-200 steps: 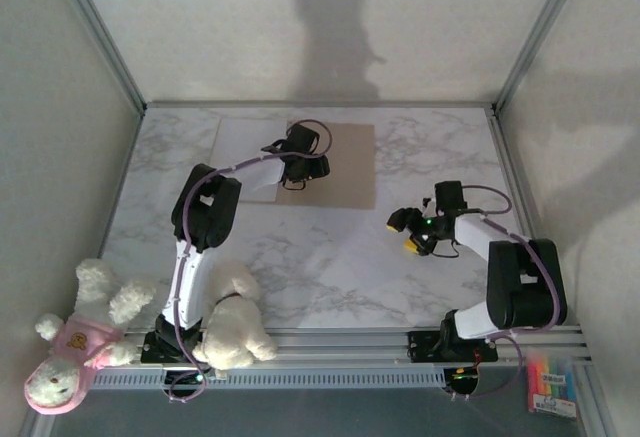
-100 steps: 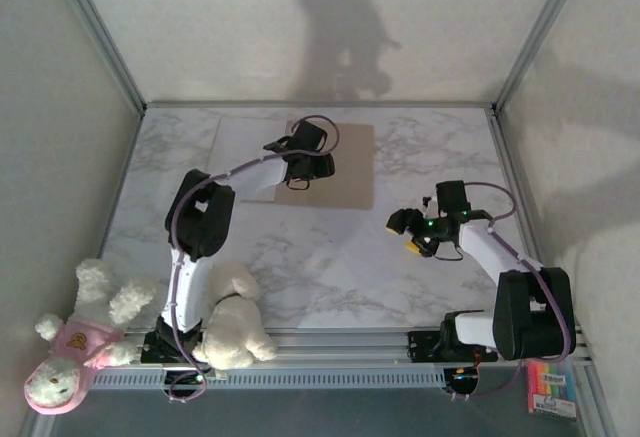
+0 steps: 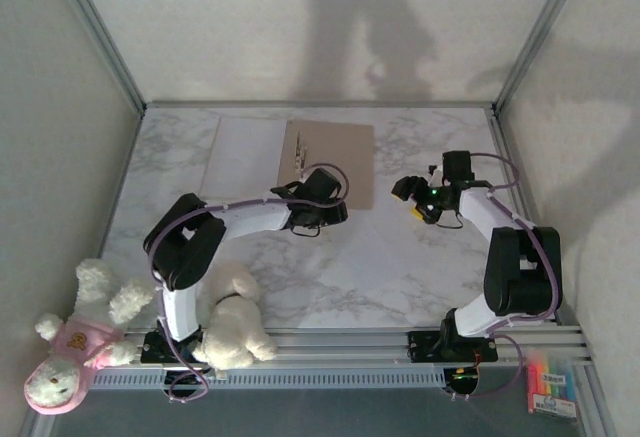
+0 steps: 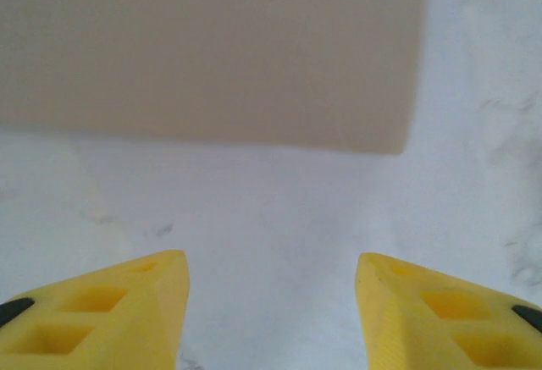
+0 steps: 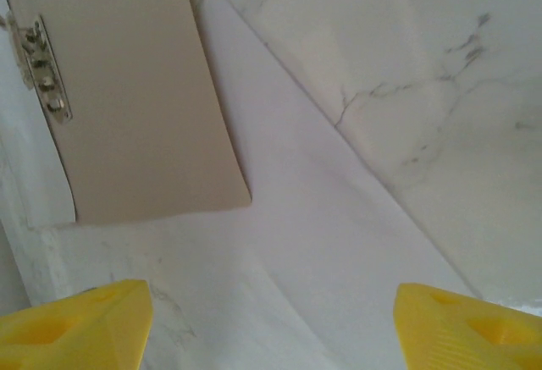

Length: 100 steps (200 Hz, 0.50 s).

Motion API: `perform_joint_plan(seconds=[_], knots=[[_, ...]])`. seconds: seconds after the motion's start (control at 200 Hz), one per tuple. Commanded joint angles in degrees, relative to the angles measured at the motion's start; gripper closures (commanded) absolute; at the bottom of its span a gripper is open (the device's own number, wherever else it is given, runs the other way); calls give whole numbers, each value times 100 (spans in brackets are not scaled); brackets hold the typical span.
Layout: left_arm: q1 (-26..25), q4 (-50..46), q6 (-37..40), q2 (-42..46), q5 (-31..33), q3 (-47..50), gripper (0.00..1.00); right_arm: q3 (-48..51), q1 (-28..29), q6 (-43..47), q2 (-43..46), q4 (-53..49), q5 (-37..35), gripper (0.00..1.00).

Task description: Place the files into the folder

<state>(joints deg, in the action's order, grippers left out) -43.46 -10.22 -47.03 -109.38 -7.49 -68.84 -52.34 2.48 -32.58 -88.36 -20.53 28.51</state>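
The tan folder (image 3: 335, 162) lies flat at the back middle of the table, with a metal clip (image 3: 298, 152) along its left edge. A white sheet of the files (image 3: 248, 157) lies flat against its left side. My left gripper (image 3: 328, 209) hovers low just in front of the folder's near edge. It is open with nothing between its yellow fingers (image 4: 127, 311). The left wrist view has the folder (image 4: 212, 48) ahead of the left gripper (image 4: 271, 302). My right gripper (image 3: 410, 200) is open and empty to the right of the folder (image 5: 127, 99). The right gripper (image 5: 273, 319) is over pale tabletop.
The marble table (image 3: 330, 267) is boxed in by a metal frame and pale walls. A pink-and-white plush toy (image 3: 65, 352) and a white plush toy (image 3: 235, 322) sit by the left arm's base. A pack of markers (image 3: 552, 382) lies off the table at the front right.
My left arm has pulled back from over the folder to its near edge, uncovering the clip. My right gripper has moved a little farther back, beside the folder's right edge.
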Motion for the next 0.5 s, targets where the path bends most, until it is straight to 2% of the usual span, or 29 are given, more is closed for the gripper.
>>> perform_joint_plan(seconds=[0.0,0.27,0.496], knots=[[-57,408,-169,-193,-48,-51,47,-237,-78,67,-107,31,24,24],[-114,512,139,-800,-251,-488,47,-173,-246,150,-268,109,9,24],[-161,247,654,-1494,-320,-1348,47,-154,-485,239,-488,225,-140,24]])
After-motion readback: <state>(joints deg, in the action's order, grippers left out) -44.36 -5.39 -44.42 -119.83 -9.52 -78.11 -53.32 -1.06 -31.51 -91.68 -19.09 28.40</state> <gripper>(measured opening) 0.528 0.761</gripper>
